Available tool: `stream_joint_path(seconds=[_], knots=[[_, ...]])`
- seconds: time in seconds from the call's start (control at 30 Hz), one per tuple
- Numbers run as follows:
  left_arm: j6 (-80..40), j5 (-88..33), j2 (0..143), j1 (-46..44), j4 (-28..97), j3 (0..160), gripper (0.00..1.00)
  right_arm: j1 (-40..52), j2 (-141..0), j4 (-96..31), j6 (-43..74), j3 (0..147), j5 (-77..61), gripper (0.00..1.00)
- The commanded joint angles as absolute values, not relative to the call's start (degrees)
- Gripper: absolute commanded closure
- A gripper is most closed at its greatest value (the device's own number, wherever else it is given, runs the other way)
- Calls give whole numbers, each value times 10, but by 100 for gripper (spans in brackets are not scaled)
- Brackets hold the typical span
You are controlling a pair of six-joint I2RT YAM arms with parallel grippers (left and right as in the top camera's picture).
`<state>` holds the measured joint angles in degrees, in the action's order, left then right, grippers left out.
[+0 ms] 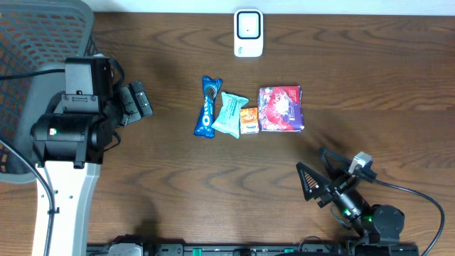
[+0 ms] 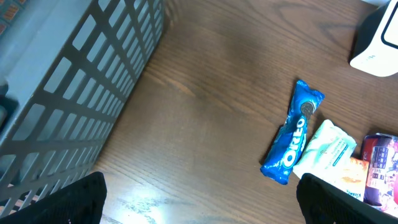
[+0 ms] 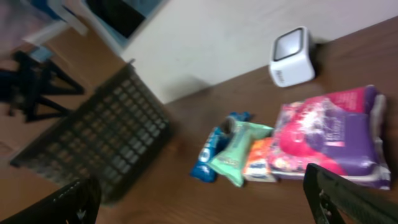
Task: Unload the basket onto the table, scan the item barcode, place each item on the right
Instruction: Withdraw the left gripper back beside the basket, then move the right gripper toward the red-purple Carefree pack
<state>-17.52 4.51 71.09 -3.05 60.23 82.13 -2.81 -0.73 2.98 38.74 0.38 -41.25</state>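
The left end effector [image 1: 135, 102] hangs with its jaws spread wide and nothing between them. It is near the left edge of the worktop [image 1: 370, 64], just beside the basket [image 1: 35, 43] that fills the far-left corner. The right end effector [image 1: 321, 173] is spread just as wide and also empty, well above the near-right part of the worktop, with its fingers aimed toward the goods. Neither touches anything, so I judge that no item has been picked up yet.

Four packs lie flat in a tight row about mid-worktop, between the arms, each against its neighbour. From left to right they are the Oreo [image 1: 207, 108], a green pack [image 1: 231, 114], a small orange pack [image 1: 249, 119] and a purple pack [image 1: 281, 109]. That spot looks reachable by either arm. No barcode shows on the upturned faces, so a pack probably has to be lifted and turned.

The scanner [image 1: 249, 33] stands at the far edge, just beyond the row, and its window appears to face the arms. Placed centrally like that, it lets either arm present a pack. The basket likely takes scanned items.
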Motion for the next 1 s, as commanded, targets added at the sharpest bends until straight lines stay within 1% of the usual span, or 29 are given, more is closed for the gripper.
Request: stream_joint_path(seconds=[0.0, 0.17, 0.23, 0.33, 0.4, 0.47, 0.53, 0.7, 0.83, 0.97], knots=[[-168, 52, 712, -29, 604, 827, 2, -26, -5, 41, 474, 3, -436, 1], [-168, 52, 712, -29, 604, 827, 2, -26, -5, 47, 504, 3, -419, 1], [-168, 52, 712, -29, 604, 827, 2, -26, -5, 99, 519, 3, -416, 1], [-168, 52, 712, -29, 604, 827, 2, -26, -5, 213, 519, 10, -382, 1], [-168, 52, 712, -29, 604, 827, 2, -27, -9, 214, 517, 33, -347, 1], [-168, 52, 712, -29, 604, 827, 2, -27, -24, 175, 478, 76, -324, 1], [-168, 52, 712, -29, 604, 827, 2, -27, -54, 109, 413, 131, -319, 1], [-168, 52, 712, -29, 604, 827, 2, -27, -195, -126, 267, 312, -267, 1], [-168, 52, 712, -29, 604, 827, 2, -27, -329, -285, 212, 441, -229, 1], [-168, 52, 712, -29, 604, 827, 2, -27, -467, -416, 179, 551, -242, 1]])
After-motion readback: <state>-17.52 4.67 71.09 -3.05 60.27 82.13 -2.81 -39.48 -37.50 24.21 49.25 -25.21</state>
